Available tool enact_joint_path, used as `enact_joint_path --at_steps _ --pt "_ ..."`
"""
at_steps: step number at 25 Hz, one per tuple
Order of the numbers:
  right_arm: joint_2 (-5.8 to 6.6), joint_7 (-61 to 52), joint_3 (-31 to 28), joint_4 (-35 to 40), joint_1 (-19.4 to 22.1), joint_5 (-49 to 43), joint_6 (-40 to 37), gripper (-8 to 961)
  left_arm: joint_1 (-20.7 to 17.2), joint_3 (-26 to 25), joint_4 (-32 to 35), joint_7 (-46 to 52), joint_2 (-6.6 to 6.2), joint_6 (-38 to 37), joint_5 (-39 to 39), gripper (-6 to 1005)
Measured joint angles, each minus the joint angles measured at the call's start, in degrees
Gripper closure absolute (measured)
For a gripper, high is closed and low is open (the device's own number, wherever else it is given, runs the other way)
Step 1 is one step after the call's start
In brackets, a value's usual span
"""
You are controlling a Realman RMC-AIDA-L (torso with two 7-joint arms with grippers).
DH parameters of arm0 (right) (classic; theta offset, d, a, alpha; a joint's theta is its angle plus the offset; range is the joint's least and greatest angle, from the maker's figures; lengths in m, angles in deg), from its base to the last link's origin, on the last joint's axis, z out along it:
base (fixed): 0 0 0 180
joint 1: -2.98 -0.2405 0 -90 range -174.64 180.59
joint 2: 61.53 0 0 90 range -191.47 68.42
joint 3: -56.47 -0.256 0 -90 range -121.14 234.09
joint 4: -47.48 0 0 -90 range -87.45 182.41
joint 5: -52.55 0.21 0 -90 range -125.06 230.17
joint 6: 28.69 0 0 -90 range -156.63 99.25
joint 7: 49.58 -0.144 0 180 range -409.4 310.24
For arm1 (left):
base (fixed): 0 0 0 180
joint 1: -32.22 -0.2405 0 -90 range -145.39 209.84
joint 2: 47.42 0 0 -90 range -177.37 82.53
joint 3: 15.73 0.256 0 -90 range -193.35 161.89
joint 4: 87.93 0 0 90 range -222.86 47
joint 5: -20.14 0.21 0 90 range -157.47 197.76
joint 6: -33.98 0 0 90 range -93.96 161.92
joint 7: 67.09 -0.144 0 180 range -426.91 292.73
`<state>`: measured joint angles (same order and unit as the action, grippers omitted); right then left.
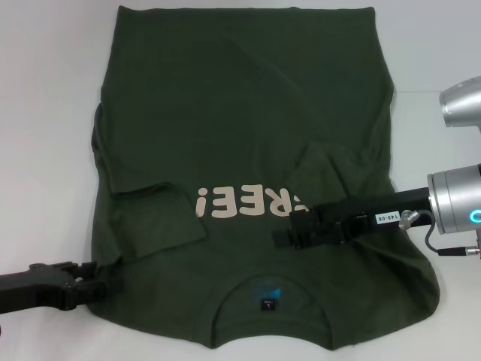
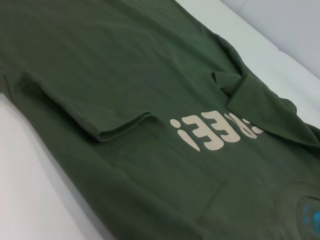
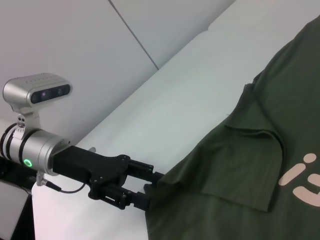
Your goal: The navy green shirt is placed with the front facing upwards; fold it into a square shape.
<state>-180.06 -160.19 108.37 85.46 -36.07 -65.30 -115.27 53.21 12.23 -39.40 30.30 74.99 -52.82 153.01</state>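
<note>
Shirt: the big dark green cotton T-shirt (image 1: pixel 240 135) lay flat on the white tabletop (image 1: pixel 45 113), cream "FREE!" letters (image 1: pixel 244 203) up, both sleeves folded in.
Left hand: the black left hand (image 1: pixel 101 280) was open at the shirt's edge near the shoulder.
Right hand: the black right hand (image 1: pixel 289 229) sat on the chest; it was open.
</note>
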Motion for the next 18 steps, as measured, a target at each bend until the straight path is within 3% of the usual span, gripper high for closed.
enact_joint_path --at_steps 9,18 --pt "0.00 0.0 -0.7 0.0 0.0 0.0 0.0 128 -1.0 -0.5 1.5 0.3 -0.25 0.0 0.1 265" --pt "-0.02 0.1 -0.7 0.0 0.0 0.1 0.4 128 -2.0 -4.4 3.0 0.5 -0.42 0.3 0.7 265"
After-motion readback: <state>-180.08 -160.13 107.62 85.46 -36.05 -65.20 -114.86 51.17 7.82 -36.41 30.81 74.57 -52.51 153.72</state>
